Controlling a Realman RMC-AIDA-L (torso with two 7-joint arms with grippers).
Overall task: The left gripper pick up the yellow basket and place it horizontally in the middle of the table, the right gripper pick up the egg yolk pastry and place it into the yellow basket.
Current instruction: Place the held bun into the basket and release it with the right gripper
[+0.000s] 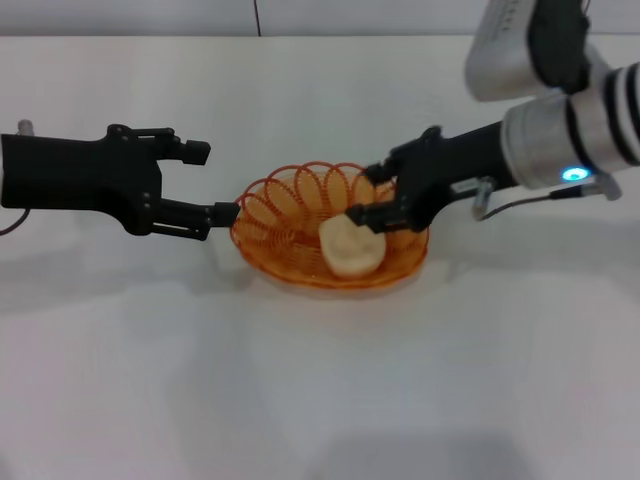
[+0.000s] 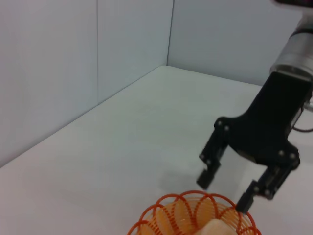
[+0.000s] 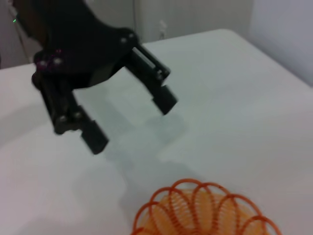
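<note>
We're seeing the basket [image 1: 330,232] sitting mid-surface [image 1: 320,380] with the pastry [image 1: 351,245] lying inside it. Right tool [image 1: 372,193] is hovering spread over the pastry at the basket's right side. Left tool [image 1: 208,183] is sitting spread just beside the left rim.

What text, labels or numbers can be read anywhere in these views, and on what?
None can be read.
Left gripper: plain black, open, beside the basket; no marking.
Right gripper: open over the basket beside the pastry; no readable label, only a blue light on the arm.
Basket, pastry, table: no print.
</note>
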